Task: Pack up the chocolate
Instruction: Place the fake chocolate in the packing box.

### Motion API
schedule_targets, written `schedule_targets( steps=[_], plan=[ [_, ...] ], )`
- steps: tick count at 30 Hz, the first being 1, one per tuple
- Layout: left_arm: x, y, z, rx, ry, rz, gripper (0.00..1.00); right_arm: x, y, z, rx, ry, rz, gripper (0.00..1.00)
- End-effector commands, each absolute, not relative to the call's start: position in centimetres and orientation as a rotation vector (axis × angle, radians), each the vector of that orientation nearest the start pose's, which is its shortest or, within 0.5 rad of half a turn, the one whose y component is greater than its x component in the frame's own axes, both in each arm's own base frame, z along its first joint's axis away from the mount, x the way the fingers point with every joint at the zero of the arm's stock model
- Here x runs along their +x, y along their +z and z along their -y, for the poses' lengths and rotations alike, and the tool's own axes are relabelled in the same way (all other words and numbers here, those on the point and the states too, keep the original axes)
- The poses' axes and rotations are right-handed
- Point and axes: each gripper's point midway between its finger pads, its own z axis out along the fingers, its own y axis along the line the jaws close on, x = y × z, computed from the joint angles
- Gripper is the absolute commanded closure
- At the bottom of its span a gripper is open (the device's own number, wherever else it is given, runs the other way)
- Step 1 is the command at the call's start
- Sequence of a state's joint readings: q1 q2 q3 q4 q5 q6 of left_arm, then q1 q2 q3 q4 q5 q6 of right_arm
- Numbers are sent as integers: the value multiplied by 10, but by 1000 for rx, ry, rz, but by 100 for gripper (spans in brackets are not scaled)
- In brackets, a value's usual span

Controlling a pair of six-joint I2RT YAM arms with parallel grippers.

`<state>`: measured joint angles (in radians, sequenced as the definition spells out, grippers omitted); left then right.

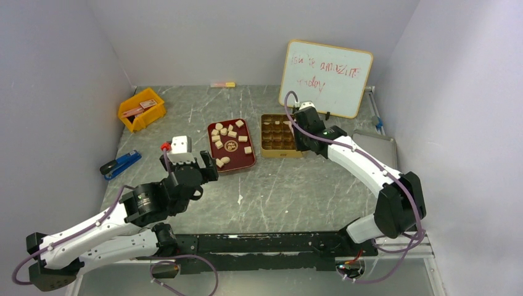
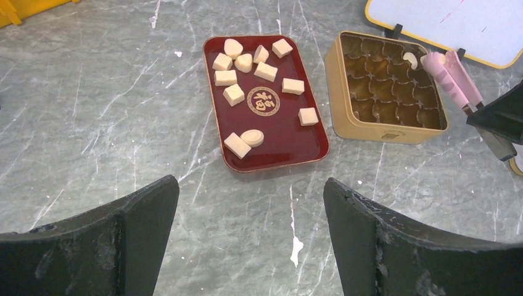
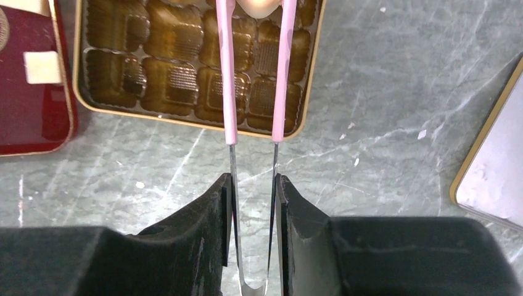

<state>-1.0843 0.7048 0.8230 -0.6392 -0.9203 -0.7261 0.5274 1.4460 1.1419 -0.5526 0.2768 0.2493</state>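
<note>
Grey stone-look table (image 1: pixel 277 191), veined with pale streaks and flecked with white chips, fills a booth of plain matte walls. A rounded whiteboard (image 1: pixel 325 77) with a tan frame and smudged red writing leans at the back. A flat brushed-metal lid (image 1: pixel 376 148) lies at the right edge. The left gripper (image 2: pixel 250 185) hangs above bare table near the tray, its two scuffed black fingers spread wide with nothing between them. The right gripper (image 3: pixel 253 185) is clamped on a pair of tongs (image 3: pixel 227 74), thin steel blades sleeved in smooth pink plastic, reaching over the tin. Near the middle sits a glossy dark red tray (image 2: pixel 277 132), rectangular with rounded corners and a gold emblem at its centre. Just to its right, apart from it, stands a gold tin (image 2: pixel 370 129) lined with a shiny amber insert of ribbed square cups. A yellow plastic bin (image 1: pixel 128 117) sits far left, with a blue stapler (image 1: pixel 120 164) nearer the arms. The chocolate (image 2: pixel 234 94), a dozen or so matte cream pieces, mostly blocky with a few rounded, lies scattered loose in the red tray. One more pale piece (image 3: pixel 256 5) sits between the pink tips over a far cup of the tin.
</note>
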Motion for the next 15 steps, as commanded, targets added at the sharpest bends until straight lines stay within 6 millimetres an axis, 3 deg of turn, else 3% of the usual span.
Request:
schedule_targets(
  steps=[1, 15],
  plan=[
    [211, 259, 138, -209, -319, -1849, 9, 343, 151, -146, -184, 66, -2340, 97],
    [210, 259, 135, -214, -313, -1844, 8, 355, 125, -133, -131, 83, -2379, 97]
  ],
)
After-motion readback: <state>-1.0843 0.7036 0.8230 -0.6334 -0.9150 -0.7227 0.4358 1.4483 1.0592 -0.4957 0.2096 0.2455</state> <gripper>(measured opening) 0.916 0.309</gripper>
